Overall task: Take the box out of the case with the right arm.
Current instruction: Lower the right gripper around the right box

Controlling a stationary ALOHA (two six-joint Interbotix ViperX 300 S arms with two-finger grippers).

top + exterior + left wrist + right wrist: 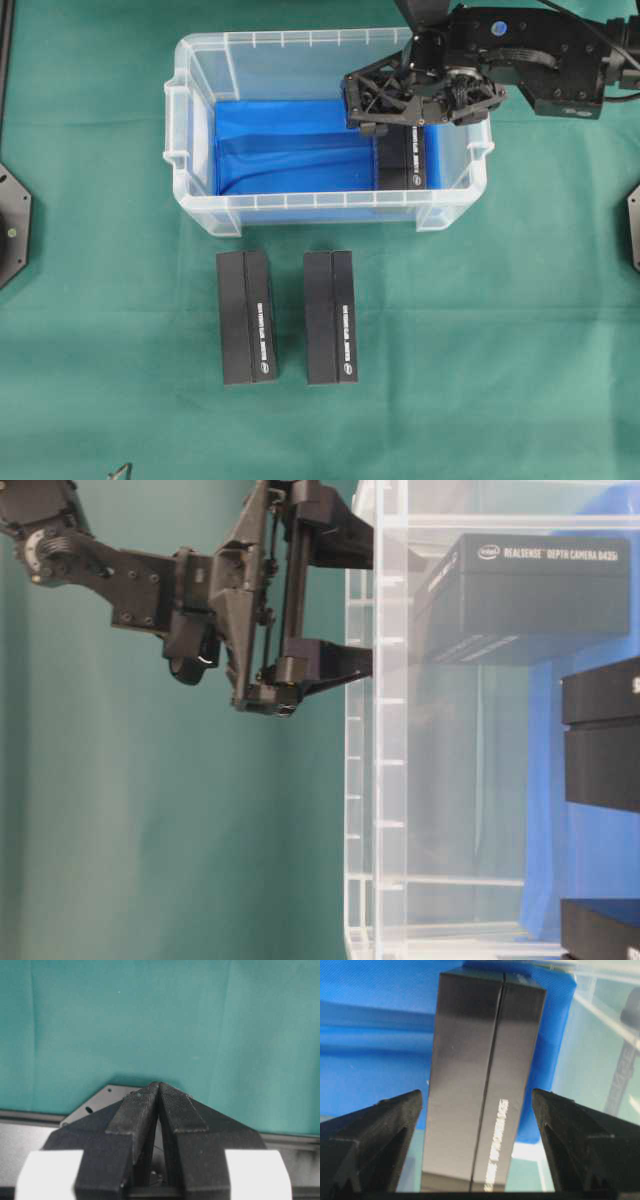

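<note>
The clear case (195,120) stands at the back middle of the table, its bottom lined with a blue sheet (290,150). One black box (408,160) lies inside against the right wall. My right gripper (405,122) hangs over the box's far end, open. In the right wrist view the box (485,1060) runs lengthwise between the two spread fingertips (417,1100) without touching them. The table-level view shows the same fingers (330,665) reaching into the case (385,780) on either side of the box (530,595). My left gripper (159,1086) is shut on nothing above the green cloth.
Two more black boxes (247,317) (331,317) lie side by side on the green cloth in front of the case. Black mounting plates sit at the left edge (10,225) and right edge (633,225) of the table.
</note>
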